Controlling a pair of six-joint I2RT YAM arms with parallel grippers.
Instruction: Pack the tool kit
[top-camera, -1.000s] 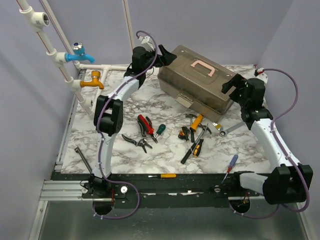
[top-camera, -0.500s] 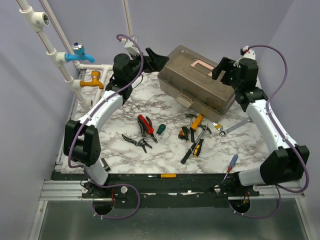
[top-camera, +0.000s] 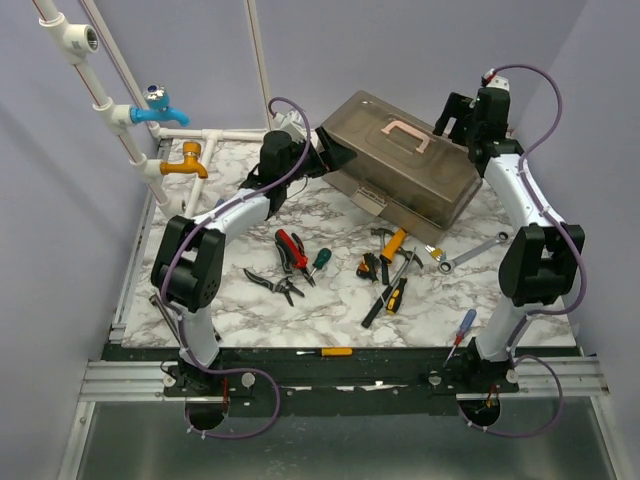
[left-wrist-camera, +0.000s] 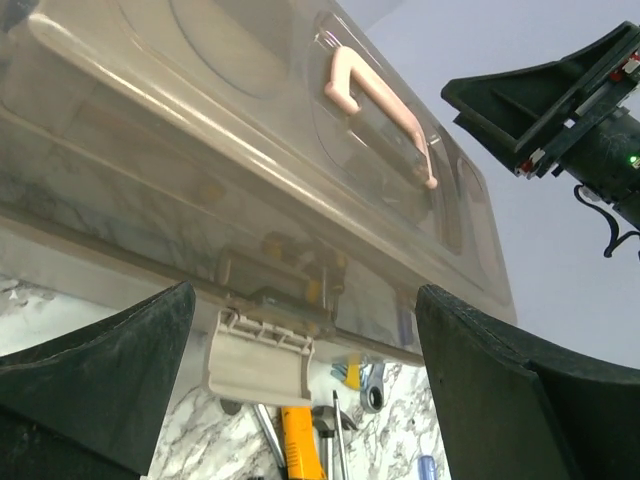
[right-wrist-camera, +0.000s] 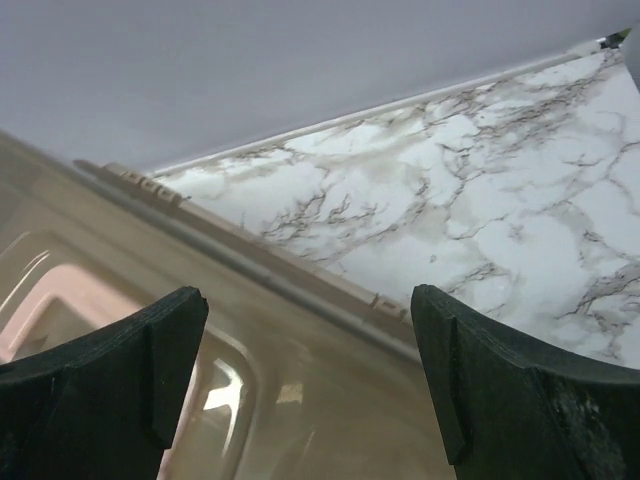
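Toolbox (top-camera: 400, 185), large, beige-grey plastic, smoky translucent lid shut, pink handle (top-camera: 408, 135) on top, sits at far side of marble table (top-camera: 250, 320). Left gripper (top-camera: 338, 155) at toolbox's left end, fingers spread wide, facing beige front latch (left-wrist-camera: 260, 350). Right gripper (top-camera: 448, 118) above toolbox's far edge, fingers also wide apart, holding nothing. Red-handled pliers (top-camera: 291, 247), silver wrench (top-camera: 470, 254) and other hand tools lie loose on marble in front of toolbox.

The toolbox (top-camera: 420, 200) is beige-grey under a smoky translucent lid (top-camera: 368, 115), and its handle (top-camera: 408, 135) is pale pink. The table (top-camera: 250, 300) is white marble with grey veins. At the far left, a blue tap (top-camera: 158, 108) and an orange tap (top-camera: 186, 163) sit on white pipes (top-camera: 120, 117). The pliers (top-camera: 291, 247) have red grips. The screwdriver (top-camera: 320, 262) beside them looks green-handled, though it is small here.
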